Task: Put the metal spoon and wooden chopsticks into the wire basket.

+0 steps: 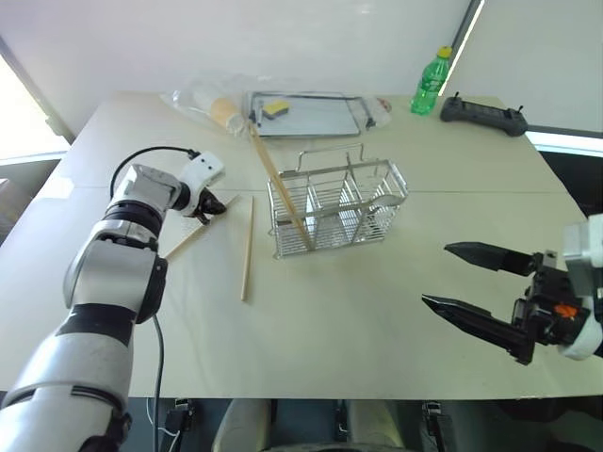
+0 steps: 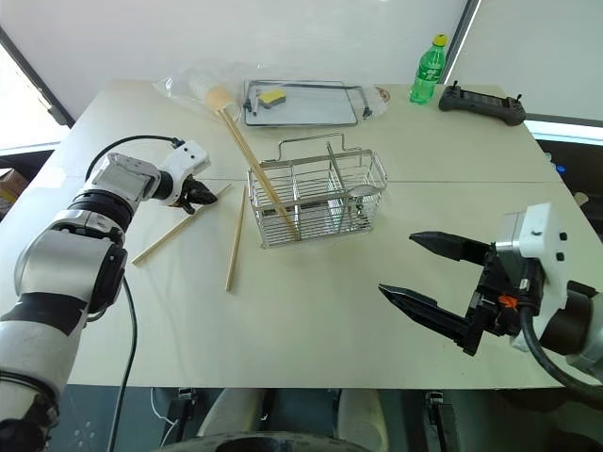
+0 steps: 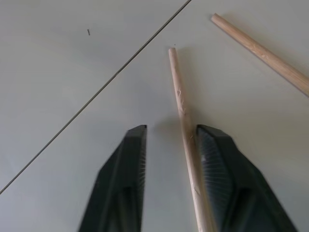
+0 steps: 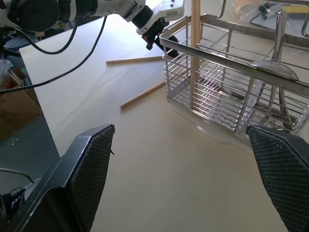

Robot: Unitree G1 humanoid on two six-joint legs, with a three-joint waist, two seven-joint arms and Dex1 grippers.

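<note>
Step in hand, as I judge it: picking up another chopstick.

The wire basket (image 2: 316,198) is the landmark. Two wooden chopsticks (image 2: 256,169) already stand tilted in its left-end compartment, tops leaning away from the robot. The metal spoon (image 2: 361,193) sits in the right-end compartment, bowl up. Two chopsticks lie flat on the table (image 2: 311,320) left of the basket: one (image 2: 235,237) just beside it, one (image 2: 179,226) farther out.

The left gripper (image 2: 200,195) is down at the far end of the outer stick. In the left wrist view its fingers (image 3: 128,159) are parted, astride the stick, which lies against one finger; not yet clenched.

The right gripper (image 2: 435,281) hovers spread wide and empty, near right of the basket.

Next move calls for closing squarely on the thin stick, lifting it clear, then carrying it to the basket.
</note>
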